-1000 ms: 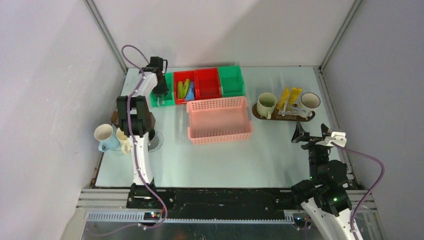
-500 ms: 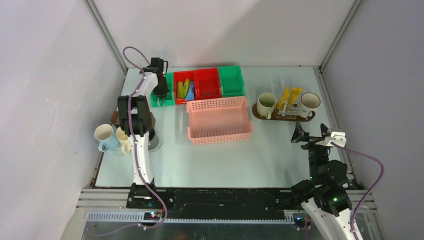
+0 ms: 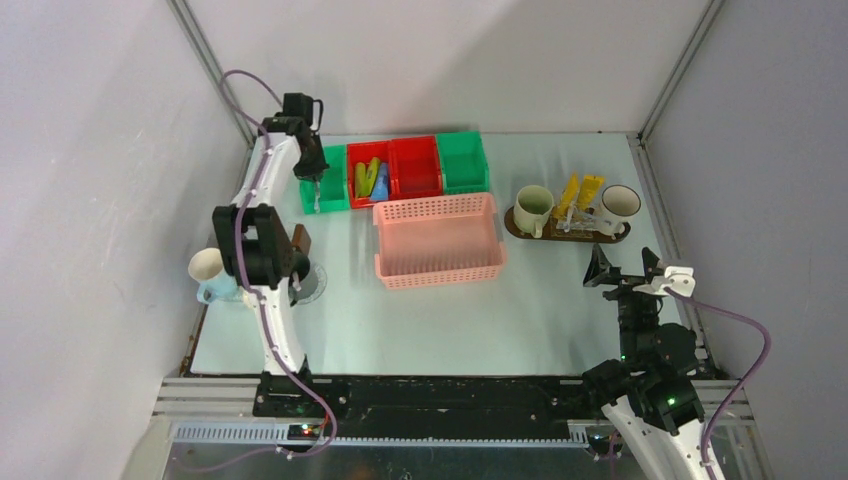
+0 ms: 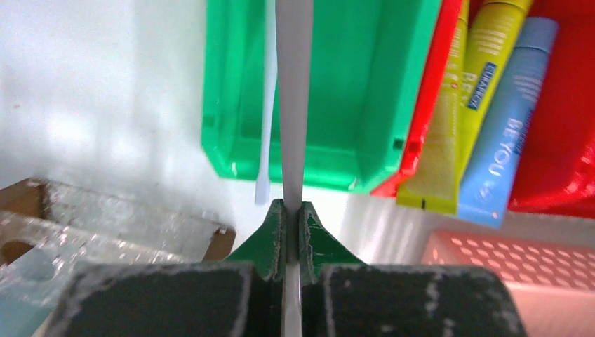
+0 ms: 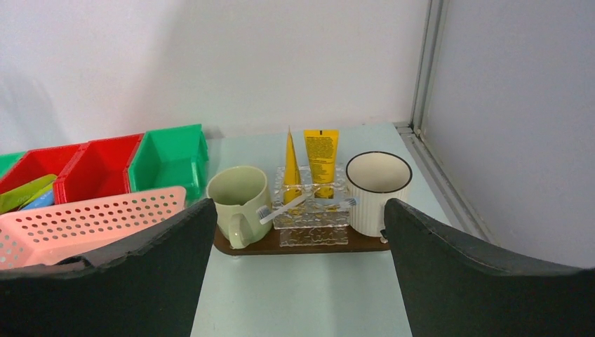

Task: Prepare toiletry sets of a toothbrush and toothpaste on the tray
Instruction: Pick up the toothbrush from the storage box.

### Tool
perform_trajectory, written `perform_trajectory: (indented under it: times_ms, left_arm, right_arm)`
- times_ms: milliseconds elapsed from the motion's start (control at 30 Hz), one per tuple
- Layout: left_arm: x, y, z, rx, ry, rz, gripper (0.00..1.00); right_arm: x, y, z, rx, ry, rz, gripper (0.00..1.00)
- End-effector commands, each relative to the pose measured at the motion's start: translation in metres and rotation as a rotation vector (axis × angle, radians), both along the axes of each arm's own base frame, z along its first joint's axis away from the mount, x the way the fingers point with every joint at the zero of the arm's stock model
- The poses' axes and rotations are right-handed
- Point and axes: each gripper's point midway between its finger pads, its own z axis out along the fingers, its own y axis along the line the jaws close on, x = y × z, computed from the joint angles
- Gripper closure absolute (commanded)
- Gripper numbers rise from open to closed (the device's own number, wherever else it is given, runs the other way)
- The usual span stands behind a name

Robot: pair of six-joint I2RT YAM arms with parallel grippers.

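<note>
As left jaws pinch it, toothbrush (image 4: 295, 105) protrudes.

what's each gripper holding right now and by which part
Left gripper pinches a thin toothbrush by its handle; the head is out of view. Right gripper is open, holding nothing.
</note>
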Motion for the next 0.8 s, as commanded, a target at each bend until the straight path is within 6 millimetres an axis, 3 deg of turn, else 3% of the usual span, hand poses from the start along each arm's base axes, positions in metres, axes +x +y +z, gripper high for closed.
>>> perform_trajectory:
  times_ms: [0, 133, 333, 367, 400, 500, 767]
  left_arm:
    - [-0.029, -0.001, 0.075, 0.012, -0.074, -0.029, 1.00]
    - [-0.063, 0.001, 0.099, 0.029, -0.060, -0.042, 1.00]
    - [-0.132, 0.017, 0.124, 0.101, -0.018, -0.031, 1.00]
    - [-0.144, 0.020, 0.117, 0.117, 0.014, -0.028, 1.00]
    - [-0.154, 0.022, 0.125, 0.125, -0.003, -0.023, 1.00]
    - [-0.185, 0.032, 0.119, 0.173, 0.035, -0.002, 1.00]
    - [-0.253, 0.058, 0.117, 0.264, 0.093, 0.108, 1.00]
  right_arm:
    - [-0.002, 0.002, 0.007, 0.016, -0.037, 0.014, 0.08]
    - [-0.003, 0.003, 0.009, 0.020, -0.045, 0.023, 0.08]
    - [-0.005, 0.007, 0.012, 0.025, -0.058, 0.047, 0.08]
    - [-0.005, 0.008, 0.011, 0.025, -0.057, 0.051, 0.08]
    - [-0.005, 0.009, 0.011, 0.026, -0.057, 0.052, 0.08]
    - [-0.005, 0.011, 0.011, 0.027, -0.056, 0.065, 0.08]
    - [-0.012, 0.019, 0.017, 0.047, -0.088, 0.117, 0.08]
